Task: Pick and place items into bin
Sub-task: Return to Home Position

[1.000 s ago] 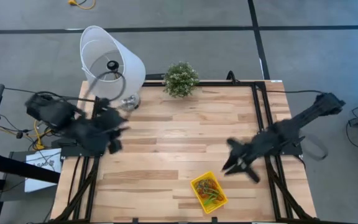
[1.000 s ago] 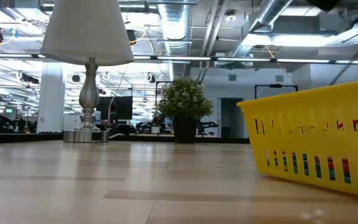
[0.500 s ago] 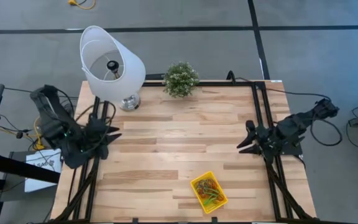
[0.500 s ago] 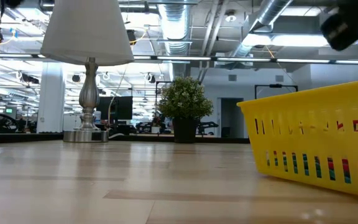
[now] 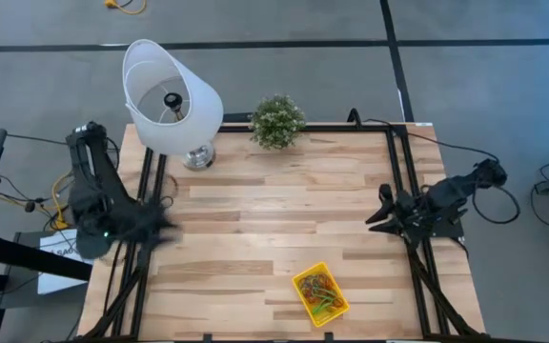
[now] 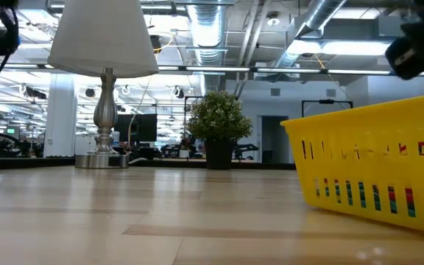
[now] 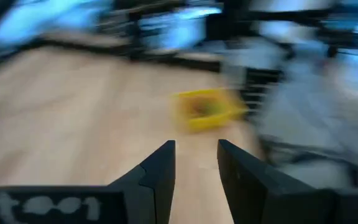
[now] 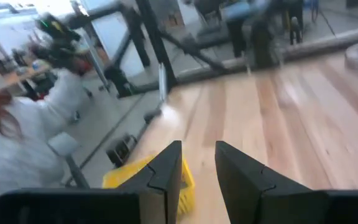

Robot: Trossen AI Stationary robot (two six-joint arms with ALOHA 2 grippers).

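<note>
High view shows both arms have pulled back to the table sides; left gripper (image 7: 193, 163) and right gripper (image 8: 197, 163) nearly closed, empty. Bands (image 5: 320, 292) fill the bin (image 5: 302, 301); job looks done.

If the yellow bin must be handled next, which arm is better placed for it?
Probably the right arm. Its tool hangs empty near the table's right side, nearer to the yellow bin with the loops inside. The left tool is at the far left edge.

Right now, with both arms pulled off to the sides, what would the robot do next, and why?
Probably nothing more than park: the colourful loops all seem to lie inside the yellow bin, none shows on the table, and the left gripper and right gripper sit at its edges holding nothing.
</note>
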